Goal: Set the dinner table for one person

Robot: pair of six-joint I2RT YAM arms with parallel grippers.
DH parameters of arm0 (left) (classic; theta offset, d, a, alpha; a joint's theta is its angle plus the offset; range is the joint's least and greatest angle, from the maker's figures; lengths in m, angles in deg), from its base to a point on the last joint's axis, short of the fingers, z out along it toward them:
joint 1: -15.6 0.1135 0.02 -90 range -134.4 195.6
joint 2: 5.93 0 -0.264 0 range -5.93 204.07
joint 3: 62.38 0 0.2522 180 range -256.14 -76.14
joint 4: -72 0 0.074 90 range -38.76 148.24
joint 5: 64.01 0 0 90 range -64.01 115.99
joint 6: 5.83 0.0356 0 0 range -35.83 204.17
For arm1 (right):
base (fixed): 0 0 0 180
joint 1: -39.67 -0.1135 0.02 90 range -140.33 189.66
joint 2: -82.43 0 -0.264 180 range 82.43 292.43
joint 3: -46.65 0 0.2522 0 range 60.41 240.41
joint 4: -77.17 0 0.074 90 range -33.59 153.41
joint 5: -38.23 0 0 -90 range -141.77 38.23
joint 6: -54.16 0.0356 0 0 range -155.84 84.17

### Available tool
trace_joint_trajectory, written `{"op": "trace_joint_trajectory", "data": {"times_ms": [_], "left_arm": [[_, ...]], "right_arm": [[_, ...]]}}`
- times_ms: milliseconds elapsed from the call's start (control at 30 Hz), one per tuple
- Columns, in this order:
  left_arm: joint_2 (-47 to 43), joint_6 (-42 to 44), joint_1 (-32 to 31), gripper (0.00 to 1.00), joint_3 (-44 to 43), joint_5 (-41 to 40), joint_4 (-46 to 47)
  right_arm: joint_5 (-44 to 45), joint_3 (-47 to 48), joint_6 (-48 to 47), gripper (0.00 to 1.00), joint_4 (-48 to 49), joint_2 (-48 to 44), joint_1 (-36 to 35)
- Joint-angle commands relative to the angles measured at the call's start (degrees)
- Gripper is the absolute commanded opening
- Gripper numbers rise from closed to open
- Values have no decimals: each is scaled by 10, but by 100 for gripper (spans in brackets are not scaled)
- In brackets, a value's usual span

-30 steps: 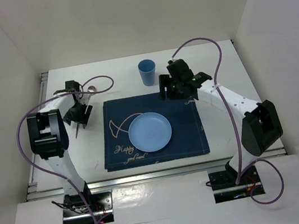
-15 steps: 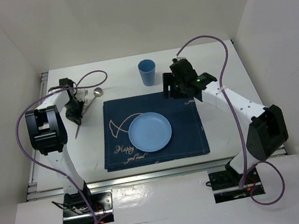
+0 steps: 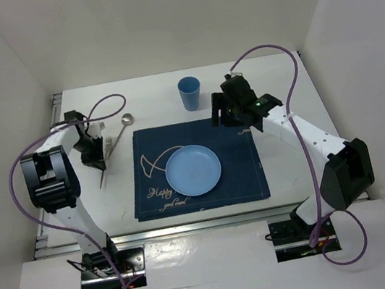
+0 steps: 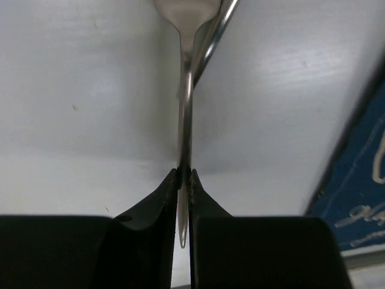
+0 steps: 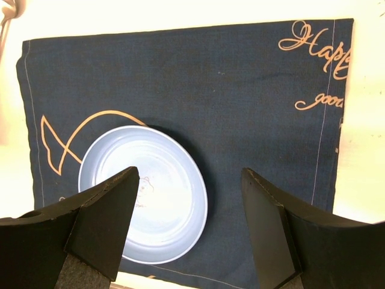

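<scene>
My left gripper (image 3: 95, 154) (image 4: 184, 171) is shut on the thin handle of a metal utensil (image 4: 185, 108) lying on the white dinner table (image 3: 149, 100), left of the placemat. The utensil's head widens at the top edge of the left wrist view and is cut off there; its handle end (image 3: 102, 178) sticks out toward me. A spoon (image 3: 127, 118) lies beside it, its handle (image 4: 219, 24) crossing close to the held utensil. My right gripper (image 3: 226, 113) (image 5: 189, 174) hangs open above the placement's far right part, nothing between its fingers.
A dark blue fish-print placemat (image 3: 240, 166) lies mid-table with a light blue plate (image 3: 193, 170) (image 5: 144, 192) on it. A blue cup (image 3: 189, 93) stands upright behind the mat. White walls enclose the table; a metal rail (image 3: 191, 225) runs along the near edge.
My left gripper has shut on the utensil's handle and turned, the arm swinging outward. The right arm has drifted slightly right, still open.
</scene>
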Motion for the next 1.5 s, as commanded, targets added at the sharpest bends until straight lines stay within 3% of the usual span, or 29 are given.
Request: {"op": "trace_joint_trajectory", "data": {"times_ms": [0, 200, 300, 467, 667, 767, 900, 1100, 1200, 1467], "left_arm": [[-94, -62, 0, 0, 7, 40, -1], [-140, -84, 0, 0, 12, 17, 5], [-160, -101, 0, 0, 12, 64, -14], [-224, -180, -113, 0, 119, 35, 7], [-236, -278, -201, 0, 137, 42, 13], [-222, -324, -239, 0, 144, 45, 20], [-181, -390, -286, 0, 150, -39, 47], [-81, -450, -354, 0, 88, -118, 20], [-43, -479, -361, 0, 82, -169, 7], [-44, -492, -354, 0, 104, -170, 15]], "right_arm": [[13, -10, 12, 76, -10, -33, 2], [13, -25, 18, 76, -3, -56, 2], [26, -20, 18, 76, -14, -61, 2], [45, -15, 18, 76, -28, -68, 2], [56, -10, 38, 76, -59, -80, 2], [56, -15, 49, 76, -74, -102, 2], [75, -20, 49, 76, -87, -117, 2], [102, -15, 49, 76, -113, -117, 2], [108, -15, 49, 77, -119, -117, 2], [151, 37, 33, 79, -139, -75, 8]]}}
